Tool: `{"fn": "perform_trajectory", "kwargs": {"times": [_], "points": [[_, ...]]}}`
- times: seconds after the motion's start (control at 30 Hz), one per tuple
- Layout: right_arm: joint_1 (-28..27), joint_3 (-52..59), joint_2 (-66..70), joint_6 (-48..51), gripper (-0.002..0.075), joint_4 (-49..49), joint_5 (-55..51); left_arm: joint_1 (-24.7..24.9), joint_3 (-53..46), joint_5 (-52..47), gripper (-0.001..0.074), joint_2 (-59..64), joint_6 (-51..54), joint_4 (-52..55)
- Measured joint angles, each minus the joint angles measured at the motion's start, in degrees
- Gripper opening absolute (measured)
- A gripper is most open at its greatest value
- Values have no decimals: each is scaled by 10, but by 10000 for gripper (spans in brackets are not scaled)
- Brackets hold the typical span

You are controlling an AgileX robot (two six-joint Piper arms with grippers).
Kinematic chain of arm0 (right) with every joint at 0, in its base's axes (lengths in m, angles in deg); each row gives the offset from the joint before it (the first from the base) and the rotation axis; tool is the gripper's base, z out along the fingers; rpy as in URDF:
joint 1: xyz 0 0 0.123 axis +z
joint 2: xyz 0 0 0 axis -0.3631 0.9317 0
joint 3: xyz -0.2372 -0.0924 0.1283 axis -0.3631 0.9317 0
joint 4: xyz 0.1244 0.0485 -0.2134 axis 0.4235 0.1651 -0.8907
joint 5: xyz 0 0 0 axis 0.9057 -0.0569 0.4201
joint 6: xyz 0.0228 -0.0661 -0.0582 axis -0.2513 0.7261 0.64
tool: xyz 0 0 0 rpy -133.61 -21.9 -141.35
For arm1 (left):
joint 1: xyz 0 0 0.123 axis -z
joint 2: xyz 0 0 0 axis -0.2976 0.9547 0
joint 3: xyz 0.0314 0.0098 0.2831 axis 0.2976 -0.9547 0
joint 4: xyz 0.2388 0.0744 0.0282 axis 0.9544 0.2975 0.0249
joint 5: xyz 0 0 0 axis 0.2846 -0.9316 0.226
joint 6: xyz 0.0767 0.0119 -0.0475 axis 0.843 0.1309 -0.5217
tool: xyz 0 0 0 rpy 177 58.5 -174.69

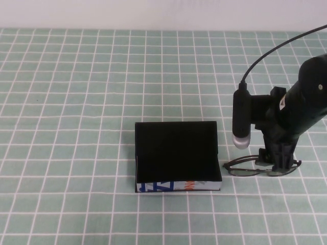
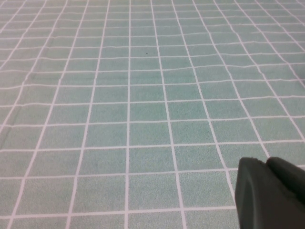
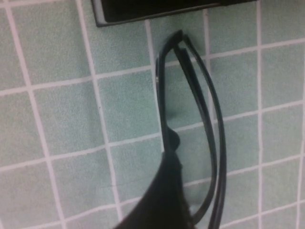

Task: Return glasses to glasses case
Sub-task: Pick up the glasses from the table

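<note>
The glasses case (image 1: 176,153) lies open in the middle of the table, black inside, its white printed strip facing the front. The dark-framed glasses (image 1: 242,172) lie folded on the cloth just right of the case. My right gripper (image 1: 276,166) is lowered over their right half. In the right wrist view the glasses (image 3: 162,109) run between its open jaws (image 3: 228,191); one finger (image 3: 164,191) is above the front frame, and the case's edge (image 3: 157,9) shows beyond. My left gripper (image 2: 268,162) is shut and empty over bare cloth, outside the high view.
A green tablecloth with a white grid (image 1: 76,102) covers the whole table. The right arm's cable (image 1: 276,48) arcs up to the right edge. A wrist camera barrel (image 1: 241,120) hangs beside the right arm.
</note>
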Motion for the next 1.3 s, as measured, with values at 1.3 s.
{"fn": "perform_trajectory", "kwargs": {"times": [1.3], "points": [[-33,25,79,12,584,26,43,0,0,0,-2,0,0,0]]}}
